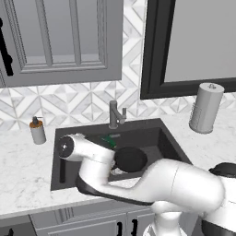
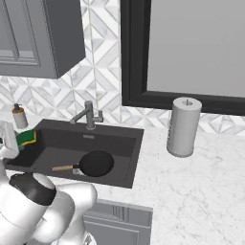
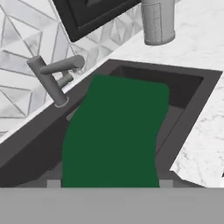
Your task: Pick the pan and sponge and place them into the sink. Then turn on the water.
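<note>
The gripper (image 2: 14,139) is clamped on the sponge (image 2: 26,138) above the sink (image 2: 125,160); light and soft, it likely squashes, so a mid-block pinch suits.

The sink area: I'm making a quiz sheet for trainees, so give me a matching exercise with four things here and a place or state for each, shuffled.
Things:
1. pan
2. sponge
3. paper towel roll
4. soap dispenser

Places or states:
A. upright on the counter to the right of the sink
B. held in the gripper over the sink's left end
C. lying on the sink floor
D. on the counter against the backsplash, to the left of the faucet

Pairs: 1-C, 2-B, 3-A, 4-D
</note>
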You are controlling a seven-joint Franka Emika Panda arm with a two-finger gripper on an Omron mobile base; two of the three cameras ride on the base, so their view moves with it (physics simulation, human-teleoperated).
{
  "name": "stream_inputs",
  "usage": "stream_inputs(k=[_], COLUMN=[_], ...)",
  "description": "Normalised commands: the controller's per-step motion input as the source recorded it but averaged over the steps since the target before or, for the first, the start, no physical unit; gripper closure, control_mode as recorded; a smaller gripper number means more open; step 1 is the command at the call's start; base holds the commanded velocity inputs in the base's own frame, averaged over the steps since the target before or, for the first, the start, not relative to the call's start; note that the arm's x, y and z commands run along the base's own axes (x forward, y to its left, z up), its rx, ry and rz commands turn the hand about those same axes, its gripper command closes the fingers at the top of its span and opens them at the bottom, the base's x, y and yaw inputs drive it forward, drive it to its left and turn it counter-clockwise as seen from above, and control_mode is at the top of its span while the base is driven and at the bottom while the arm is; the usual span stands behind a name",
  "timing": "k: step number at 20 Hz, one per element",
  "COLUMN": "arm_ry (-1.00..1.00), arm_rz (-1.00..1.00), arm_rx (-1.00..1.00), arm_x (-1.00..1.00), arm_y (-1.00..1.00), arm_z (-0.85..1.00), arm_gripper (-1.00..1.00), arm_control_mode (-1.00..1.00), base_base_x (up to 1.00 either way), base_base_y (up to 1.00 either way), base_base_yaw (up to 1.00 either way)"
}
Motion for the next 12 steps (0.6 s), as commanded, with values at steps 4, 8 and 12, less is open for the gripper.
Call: stream_inputs(k=[4,8,12], arm_ry=[0.00,0.00,0.00], arm_rz=[0.01,0.07,0.10], arm_rx=[0.32,0.33,0.29], arm_x=[0.00,0.00,0.00], arm_y=[-1.00,-1.00,-1.00], arm_z=[0.23,0.22,0.30], arm_gripper=[1.00,1.00,1.00], arm_control_mode=[-1.00,-1.00,-1.00], base_base_x=[0.00,0.00,0.00], base_base_y=[0.00,0.00,0.00], base_base_yaw=[0.00,0.00,0.00])
